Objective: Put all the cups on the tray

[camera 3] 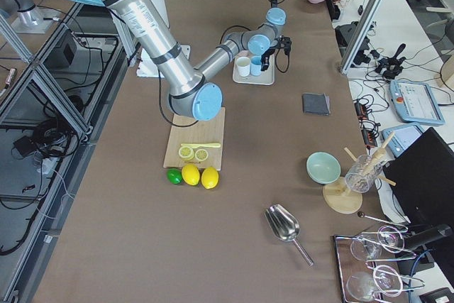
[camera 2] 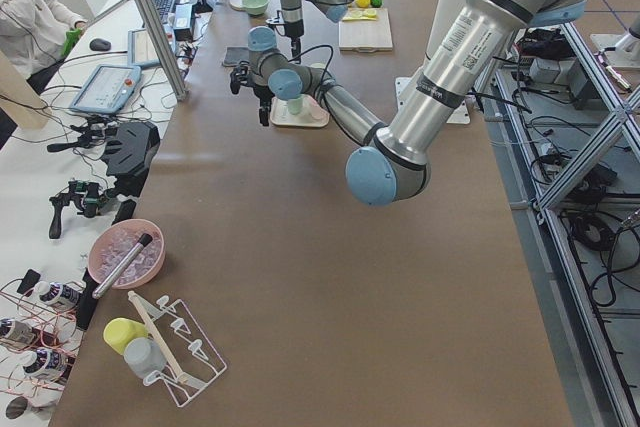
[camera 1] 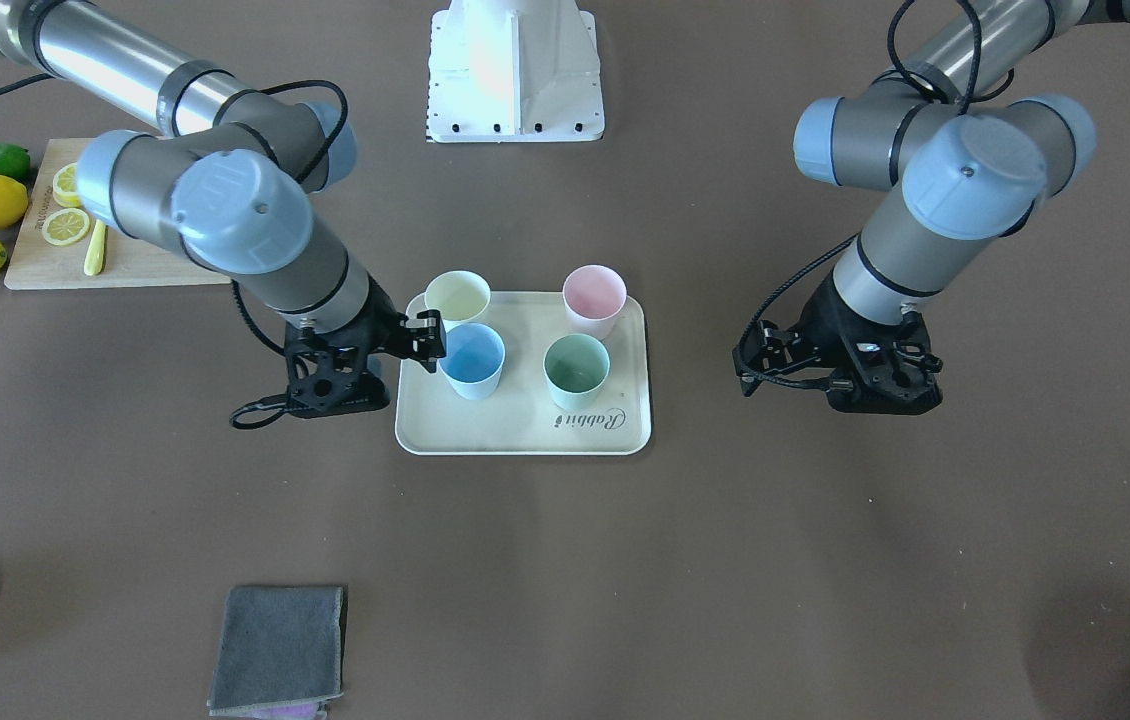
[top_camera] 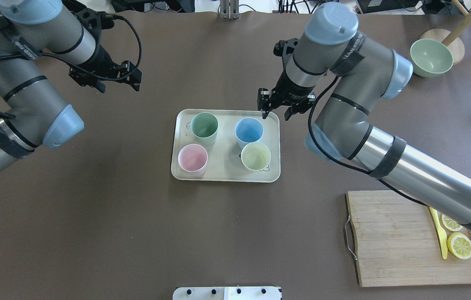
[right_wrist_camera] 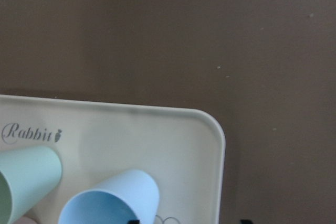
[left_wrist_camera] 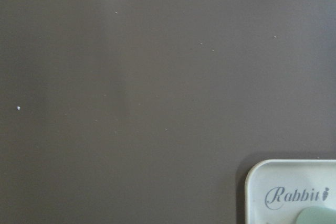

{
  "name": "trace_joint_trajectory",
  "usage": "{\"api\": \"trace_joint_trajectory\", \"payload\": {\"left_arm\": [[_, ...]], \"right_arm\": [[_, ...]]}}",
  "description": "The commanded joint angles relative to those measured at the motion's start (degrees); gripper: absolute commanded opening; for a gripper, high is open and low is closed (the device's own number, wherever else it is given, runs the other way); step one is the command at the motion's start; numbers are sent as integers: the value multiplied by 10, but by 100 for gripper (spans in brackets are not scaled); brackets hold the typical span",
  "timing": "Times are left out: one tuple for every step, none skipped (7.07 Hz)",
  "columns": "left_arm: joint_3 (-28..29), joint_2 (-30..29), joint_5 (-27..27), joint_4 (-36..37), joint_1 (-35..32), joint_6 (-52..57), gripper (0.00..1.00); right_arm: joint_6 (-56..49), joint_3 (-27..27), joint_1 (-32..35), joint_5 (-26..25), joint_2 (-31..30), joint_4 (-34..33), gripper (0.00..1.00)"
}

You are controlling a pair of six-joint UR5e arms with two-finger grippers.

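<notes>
Brown tabletop (top_camera: 219, 233) carries the tray (top_camera: 224, 168), all four cups (top_camera: 192, 158) upright on it. Beside its corner near the blue cup (top_camera: 249, 130) hangs the right gripper (top_camera: 275, 113), jaws spread, empty; the left gripper (top_camera: 118, 85), well apart, likewise, its wrist view cutting off all but a tray corner

Pastel cups (top_camera: 249, 130), cream script-printed tray (top_camera: 225, 164)
</notes>
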Motion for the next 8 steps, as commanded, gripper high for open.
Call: {"api": "trace_joint_trajectory", "payload": {"left_arm": [[-56,56,-2,77,-60,153,99],[-73,86,-7,101,-96,227,99],[-72,119,-32,103,-135,298,99],[-69,154,-54,104,-180,379,99],[-66,187,-68,106,-224,439,99],[-48,207,-89,106,-255,496,99],[-48,227,-96,107,-283,547,99],[-57,244,-96,107,-292,548,99]], "right_arm": [[-115,67,94,48,-108,-2,100],[-189,67,133,58,-147,-3,100],[-268,67,173,70,-179,-5,100],[-356,67,213,70,-215,-27,100],[-450,66,255,70,-254,-42,100],[-534,63,293,67,-285,-61,100],[-599,59,328,62,-314,-70,100],[-621,59,352,56,-334,-72,100]]}}
